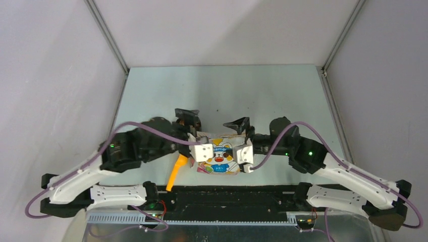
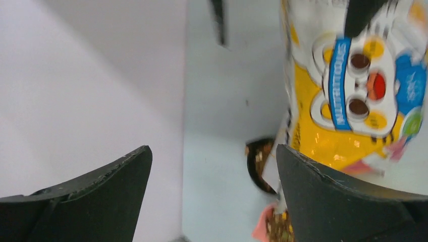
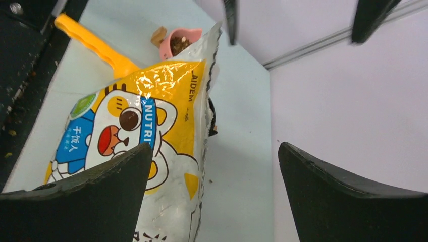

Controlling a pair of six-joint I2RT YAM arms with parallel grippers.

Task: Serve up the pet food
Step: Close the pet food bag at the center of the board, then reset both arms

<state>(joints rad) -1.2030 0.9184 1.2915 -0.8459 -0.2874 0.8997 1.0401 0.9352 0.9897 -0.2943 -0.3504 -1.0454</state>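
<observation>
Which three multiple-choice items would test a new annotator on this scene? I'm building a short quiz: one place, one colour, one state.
1. Relative to the bag, the scoop lies: A) on top of it B) on the left arm's side C) on the right arm's side.
2. The bowl holding the pet food is: A) pink B) blue C) green.
3. The left gripper and right gripper are: A) both shut B) both open C) both shut on the bag.
Answers: 1 B, the top view shows it just left of the bag; 2 A, its rim shows pink in the right wrist view; 3 B, each wrist view shows fingers wide apart with nothing held between them.
</observation>
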